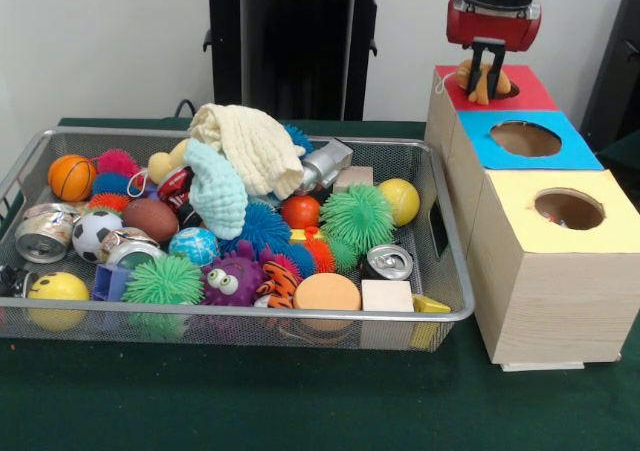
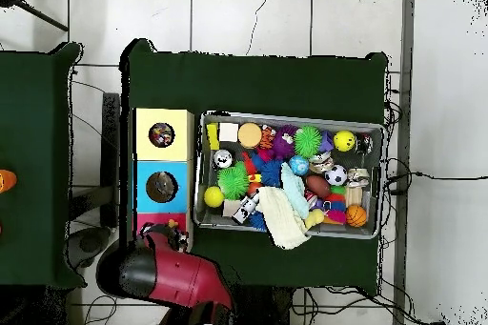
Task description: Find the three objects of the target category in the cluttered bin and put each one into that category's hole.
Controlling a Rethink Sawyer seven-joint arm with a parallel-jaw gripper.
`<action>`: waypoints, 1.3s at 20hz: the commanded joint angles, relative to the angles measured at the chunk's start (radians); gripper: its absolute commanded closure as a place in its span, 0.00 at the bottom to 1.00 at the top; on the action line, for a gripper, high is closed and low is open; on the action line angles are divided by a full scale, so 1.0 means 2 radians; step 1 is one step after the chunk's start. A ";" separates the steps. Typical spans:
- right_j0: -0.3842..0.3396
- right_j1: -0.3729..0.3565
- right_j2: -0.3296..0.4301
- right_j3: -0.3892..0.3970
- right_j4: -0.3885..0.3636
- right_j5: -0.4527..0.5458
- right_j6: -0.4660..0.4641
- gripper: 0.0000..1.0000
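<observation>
A: Which step is this?
B: Drop-off. The gripper (image 1: 487, 79) has its fingers closed on an orange toy (image 1: 477, 78) above the red hole (image 1: 497, 88), at the counter's far edge.
A: Next?
B: Probably release, then search the bin (image 1: 452, 239).

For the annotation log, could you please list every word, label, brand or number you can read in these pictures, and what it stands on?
No legible text in either view.
Crushed cans: any printing is too blurred to read.
Small red and black item in the wire bin: markings unreadable.
Wooden box with the red, blue and yellow tops: no labels visible.
</observation>
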 commanded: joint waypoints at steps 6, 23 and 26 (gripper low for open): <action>-0.016 0.076 0.064 0.079 -0.025 -0.042 0.093 1.00; -0.038 0.080 0.076 0.071 -0.029 -0.052 0.082 1.00; -0.039 0.076 0.082 0.081 -0.026 -0.064 0.093 1.00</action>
